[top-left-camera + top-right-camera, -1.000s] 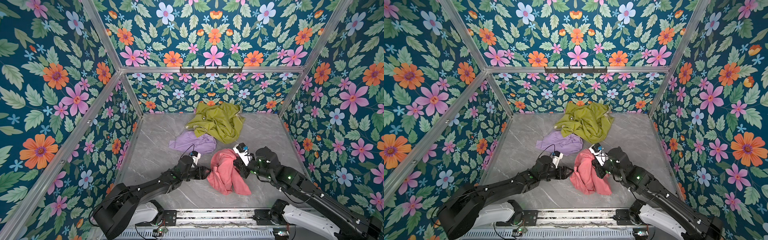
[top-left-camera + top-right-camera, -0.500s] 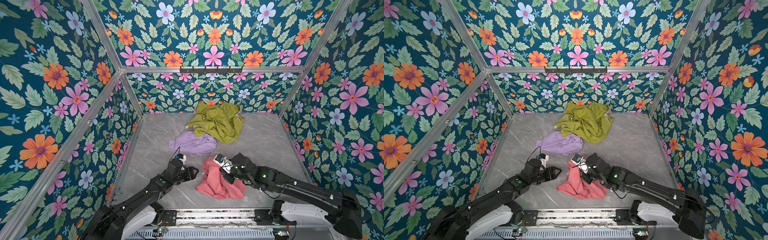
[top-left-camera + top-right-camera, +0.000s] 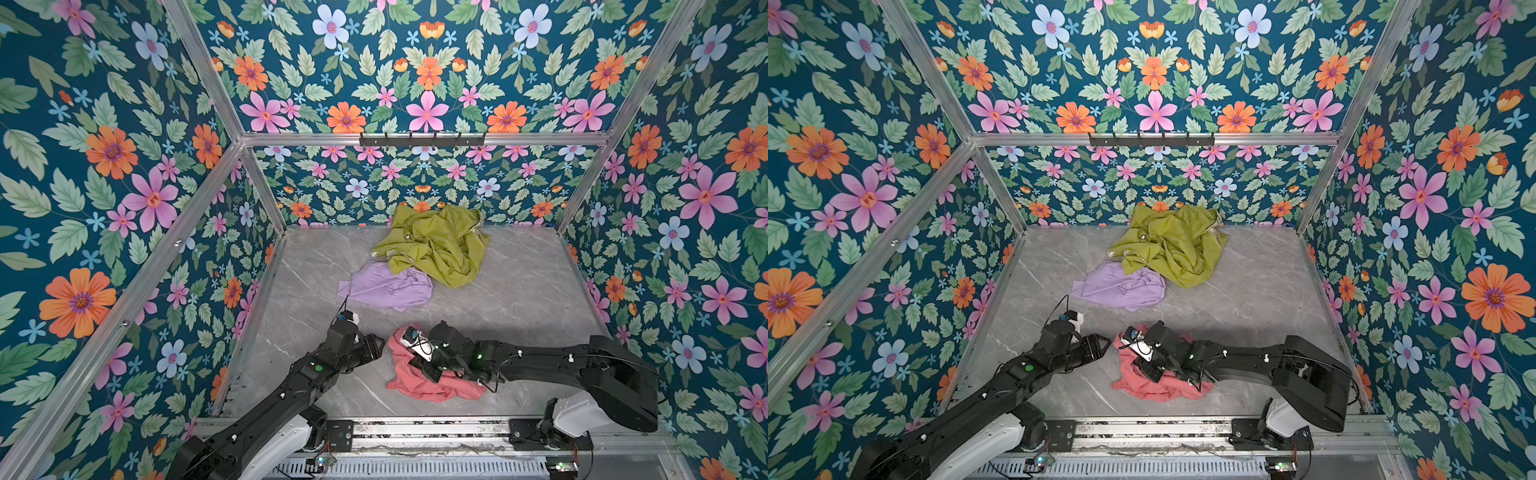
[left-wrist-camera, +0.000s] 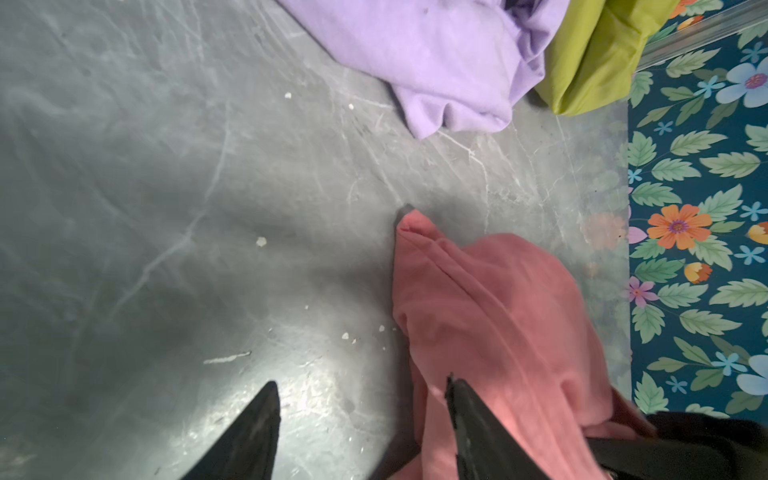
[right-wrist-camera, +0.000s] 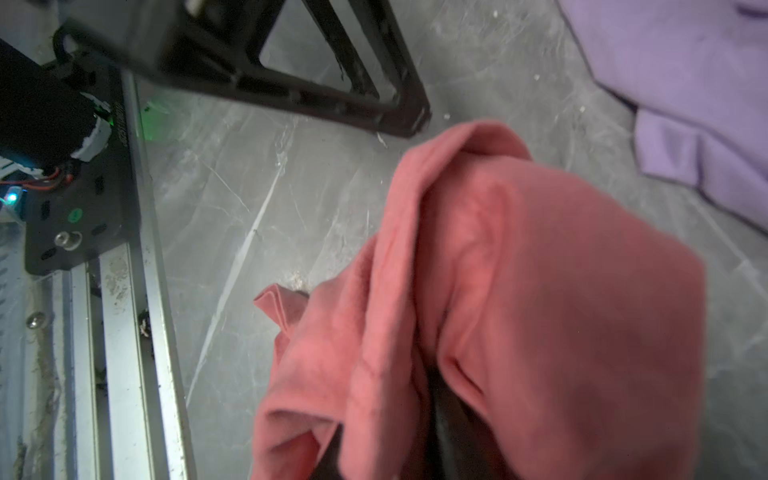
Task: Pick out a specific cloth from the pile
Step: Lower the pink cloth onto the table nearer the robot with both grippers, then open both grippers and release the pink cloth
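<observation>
Marble floor [image 4: 166,166]: left wrist view shows left fingers [image 4: 257,428] parted; cloth [image 5: 540,291] hides whether right fingers grip.

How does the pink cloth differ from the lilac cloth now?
Colour: the pink cloth is salmon, the lilac cloth pale purple. Pose: pink is bunched up, lilac lies flatter. Place: pink sits at the front, apart; lilac is farther back, touching the green cloth. Both are plain, soft, on the grey floor.
</observation>
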